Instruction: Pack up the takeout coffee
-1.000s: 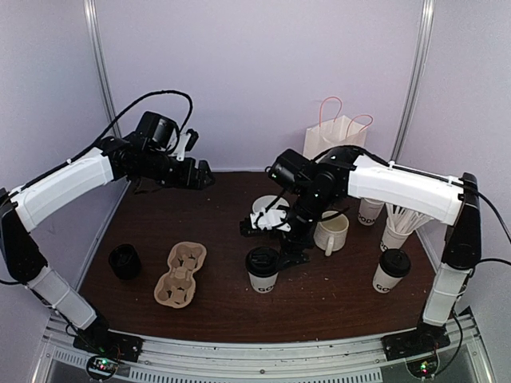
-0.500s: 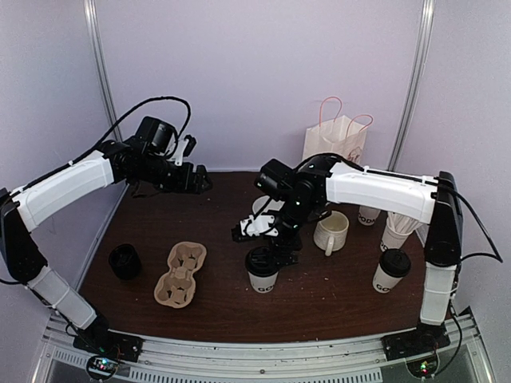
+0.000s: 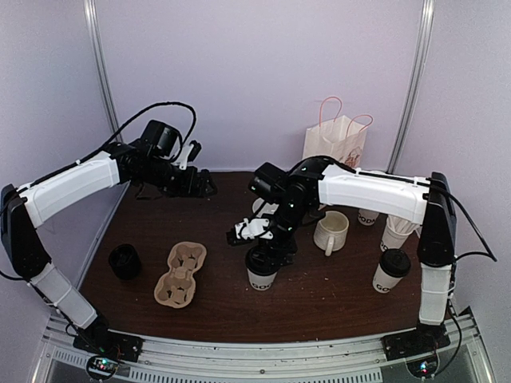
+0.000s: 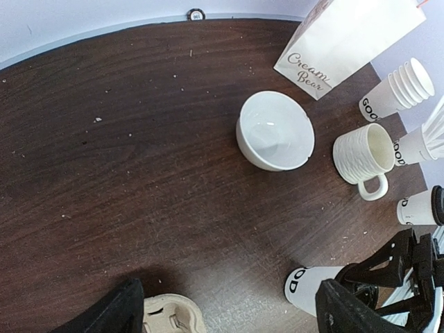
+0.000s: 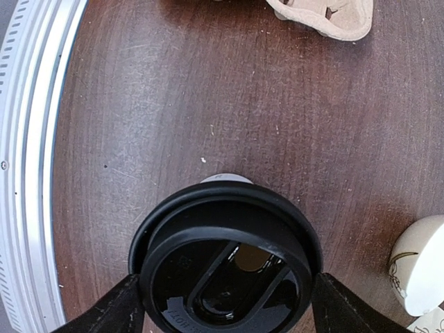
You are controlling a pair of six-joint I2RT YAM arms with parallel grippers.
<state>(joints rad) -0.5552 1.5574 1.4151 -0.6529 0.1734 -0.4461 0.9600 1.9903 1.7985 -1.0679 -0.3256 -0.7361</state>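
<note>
I am watching the right gripper (image 5: 225, 309) hanging over the nearer cup (image 3: 262, 277), which is standing upright mid-table, just right of the carrier (image 3: 180, 275). Its fingers (image 5: 121, 309) are sitting spread wide on either side of the black lid (image 5: 225, 267), just beside its rim. The second cup (image 3: 391, 270) is standing well apart at the right edge, near the mug (image 3: 331, 231). The left gripper (image 3: 204, 185) is hovering above the far left of the table (image 3: 160, 223), fingers apart and holding nothing
</note>
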